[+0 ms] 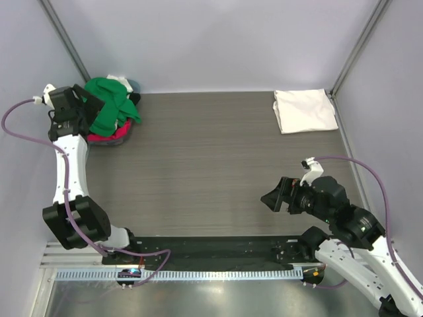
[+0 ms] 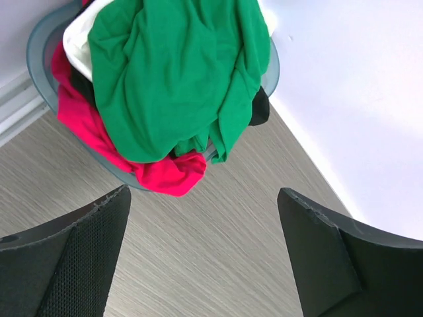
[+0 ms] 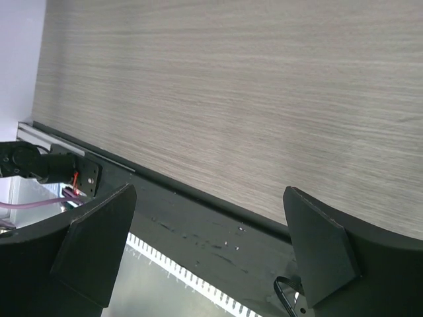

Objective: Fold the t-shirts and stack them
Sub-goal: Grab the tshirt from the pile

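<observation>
Left gripper point(image 2: 203, 201): jaws spread wide with nothing between them, hovering just short of the basket point(image 2: 38, 61) in the far left corner and aimed at the heap inside.
Right gripper point(image 3: 208, 191): also spread wide and empty, raised over the near edge of the table point(image 1: 198, 165), well apart from any cloth.
Green shirt point(image 2: 172, 72): crumpled on top of the heap, draped over the near rim, with a narrow tail hanging down the basket's front.
Red shirt point(image 2: 86, 125): under the green one, spilling over the rim so its lowest fold hangs just below the green tail.
White shirt point(image 2: 76, 39): tucked at the back right of the basket, mostly covered.
Black shirt point(image 2: 259, 105): only a small patch shows at the right rim.
Folded shirt point(image 1: 304, 110): white, lying flat in the far right corner, likely the start of the stack.
Step in hand: by the look of it, taking the green shirt out of the basket.
Where to pinch: a raised ridge high on the green heap looks safest, because at the hanging tail the red cloth sits close enough to be caught too.
How to lift: probably up first, then toward the bare middle of the table, so that the cloth peels off the pile without dragging the basket.
Risk: the red shirt may ride along, or the light basket may tip at its loaded near rim.
Right arm: it should be ready to take a second corner once the shirt is spread out.
</observation>
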